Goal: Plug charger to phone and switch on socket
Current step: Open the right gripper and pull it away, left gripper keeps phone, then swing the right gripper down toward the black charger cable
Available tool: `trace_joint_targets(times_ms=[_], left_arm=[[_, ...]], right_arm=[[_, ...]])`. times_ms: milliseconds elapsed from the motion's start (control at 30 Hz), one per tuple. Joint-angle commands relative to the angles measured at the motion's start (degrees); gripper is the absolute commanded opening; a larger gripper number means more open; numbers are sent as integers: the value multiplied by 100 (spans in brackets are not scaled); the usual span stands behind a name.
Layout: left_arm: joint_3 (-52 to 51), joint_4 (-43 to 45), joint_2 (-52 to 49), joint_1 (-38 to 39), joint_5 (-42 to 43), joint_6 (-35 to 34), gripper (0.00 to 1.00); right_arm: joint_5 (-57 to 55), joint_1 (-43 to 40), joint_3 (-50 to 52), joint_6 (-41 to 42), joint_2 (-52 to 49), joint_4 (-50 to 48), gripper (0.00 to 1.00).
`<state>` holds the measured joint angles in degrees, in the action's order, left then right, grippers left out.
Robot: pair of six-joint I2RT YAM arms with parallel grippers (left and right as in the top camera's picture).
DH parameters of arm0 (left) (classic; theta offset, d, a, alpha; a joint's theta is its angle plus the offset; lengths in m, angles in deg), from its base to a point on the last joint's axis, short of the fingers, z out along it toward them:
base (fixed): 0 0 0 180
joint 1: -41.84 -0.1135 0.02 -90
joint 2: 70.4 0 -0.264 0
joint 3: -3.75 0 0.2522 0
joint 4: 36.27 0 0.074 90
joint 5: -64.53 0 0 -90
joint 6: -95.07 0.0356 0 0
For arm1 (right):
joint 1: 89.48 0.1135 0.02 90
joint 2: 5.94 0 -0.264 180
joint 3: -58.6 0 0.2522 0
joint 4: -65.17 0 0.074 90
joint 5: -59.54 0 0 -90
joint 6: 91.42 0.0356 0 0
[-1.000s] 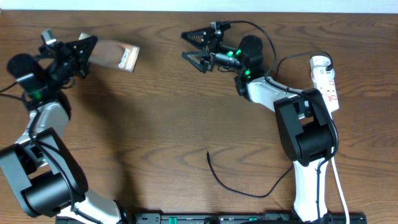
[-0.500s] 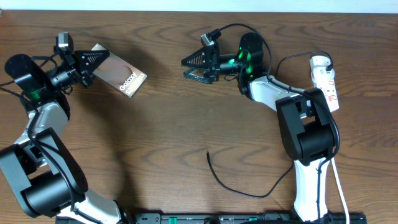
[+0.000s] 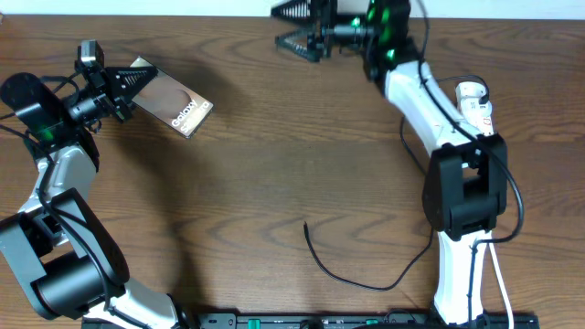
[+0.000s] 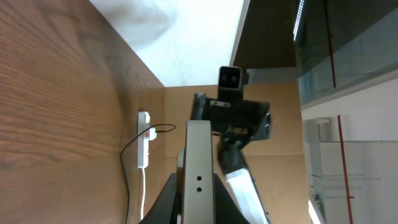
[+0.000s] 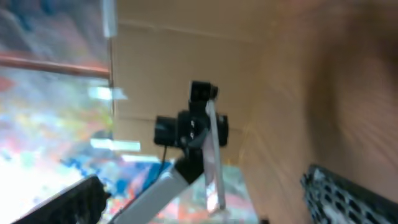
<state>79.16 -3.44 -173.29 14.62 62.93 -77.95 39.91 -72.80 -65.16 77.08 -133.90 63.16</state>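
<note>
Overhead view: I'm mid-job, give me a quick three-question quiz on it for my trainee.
1. True or false: the left claw is shut on the glossy dark rectangular phone with white "Galaxy" lettering.
2. Fill in: the right claw, near the top of the view, stands ___ and holds nothing.
3. Where is the long thin black charger cable? A) plugged into the phone; B) lying loose on the brown wooden table; C) pinched in a claw.
Key: 1 true; 2 open; 3 B.
</note>
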Motion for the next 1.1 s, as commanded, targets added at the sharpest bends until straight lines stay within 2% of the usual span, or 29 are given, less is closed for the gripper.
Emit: trace_joint_targets(times_ms=[0,200,300,500,767,900,1067], left_arm=[[192,48,142,2,52,-487,7],[192,50,142,2,164,-623,7],[192,221,142,4,164,-570,7],[192,844,142,111,166,-374,7],[192,883,140,490,168,422,7],[190,879,129,496,173,457,8],[177,704,107,496,175,487,7]], right_arm=[[-739,7,-763,-1757,35,1821,99],[-2892,26,-1869,-4245,35,5541,99],[-3777,96,-2122,-5139,35,6787,99],[-5480,450,-2116,-6424,33,8627,99],[-7471,1279,-2022,-6655,33,10096,99],[-7536,1499,-1716,-6555,33,10273,99],[-7316,1565,-1008,-6393,33,10004,96]])
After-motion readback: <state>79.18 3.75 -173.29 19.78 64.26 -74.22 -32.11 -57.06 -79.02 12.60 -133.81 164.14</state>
